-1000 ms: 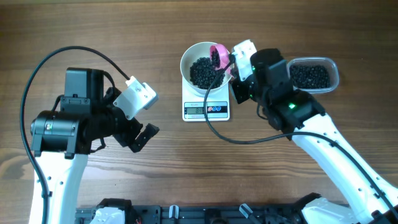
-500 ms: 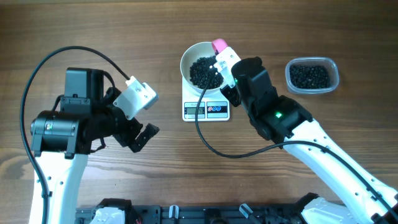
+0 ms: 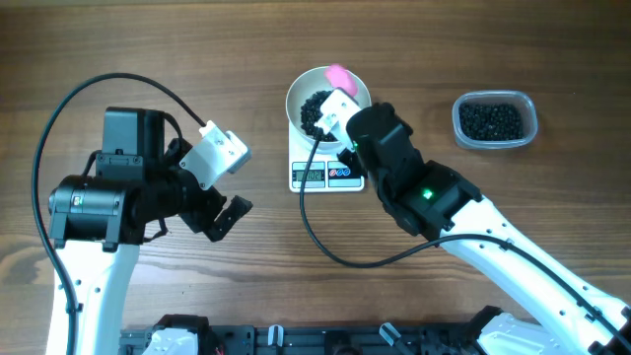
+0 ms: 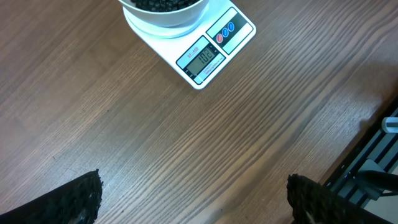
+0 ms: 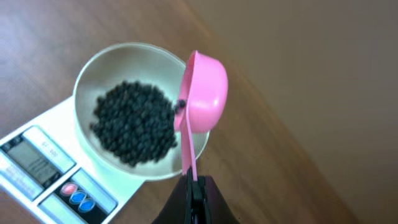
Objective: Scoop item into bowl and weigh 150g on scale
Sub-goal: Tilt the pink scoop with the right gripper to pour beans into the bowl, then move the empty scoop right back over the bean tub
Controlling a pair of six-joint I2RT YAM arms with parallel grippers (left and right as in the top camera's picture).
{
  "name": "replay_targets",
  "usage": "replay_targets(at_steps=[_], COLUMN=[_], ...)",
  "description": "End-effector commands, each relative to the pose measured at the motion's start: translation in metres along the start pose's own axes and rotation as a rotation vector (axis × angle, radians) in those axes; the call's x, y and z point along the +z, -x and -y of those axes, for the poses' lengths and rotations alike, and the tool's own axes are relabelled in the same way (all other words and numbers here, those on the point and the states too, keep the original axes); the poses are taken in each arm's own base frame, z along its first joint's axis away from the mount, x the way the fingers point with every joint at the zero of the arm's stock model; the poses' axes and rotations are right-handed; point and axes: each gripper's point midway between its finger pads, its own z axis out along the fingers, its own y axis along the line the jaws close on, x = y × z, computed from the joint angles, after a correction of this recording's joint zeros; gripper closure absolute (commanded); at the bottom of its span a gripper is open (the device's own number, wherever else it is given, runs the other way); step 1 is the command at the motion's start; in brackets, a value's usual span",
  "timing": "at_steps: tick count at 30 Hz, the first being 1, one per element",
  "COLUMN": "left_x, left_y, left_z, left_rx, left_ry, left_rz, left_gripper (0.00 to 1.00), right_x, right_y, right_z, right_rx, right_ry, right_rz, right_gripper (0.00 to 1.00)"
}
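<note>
Many black beans (image 5: 134, 130) in white bowl (image 5: 102, 68) on scale (image 5: 50, 180), pink scoop (image 5: 208, 93) above

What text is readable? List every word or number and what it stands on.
"108", as best it reads: on the scale display, left wrist view.
Small print under that display: too small to read.
Display in the other views: blurred.
Nothing else legible.

- I see a white bowl (image 5: 115, 62) with glossy black beans (image 5: 134, 124) inside.
- My scoop (image 5: 205, 93) is bright pink.
- The scale (image 4: 214, 48) is white, with a grey display (image 4: 200, 60) and red and blue buttons (image 4: 225, 31).
- The table (image 4: 155, 143) is brown wood grain.
- At three o'clock of the bowl, a clear tub (image 3: 457, 118).
</note>
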Motion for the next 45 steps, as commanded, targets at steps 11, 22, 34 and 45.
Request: replay_targets(at_steps=[11,22,34,45], left_x=[-0.004,-0.004,-0.004,-0.004], left_y=[0.003,0.003,0.003,0.003], left_z=[0.002,0.002,0.002,0.002], left_rx=[-0.004,-0.004,-0.004,-0.004], left_ry=[-0.006,-0.006,-0.006,-0.006], left_rz=[0.025,0.025,0.025,0.025], left_gripper=[0.00,0.00,0.00,0.00], right_x=[-0.034,-0.084,-0.031,-0.001], right_y=[-0.006,-0.154,-0.211,-0.245], right_z=[0.067,0.118,0.134,0.142], right_rx=[0.305,0.590,0.439,0.192], right_ry=[-0.154,-0.309,-0.303,-0.361], right_rz=[0.006,-0.433,-0.673,-0.875], right_gripper=[0.96,0.96,0.96,0.96])
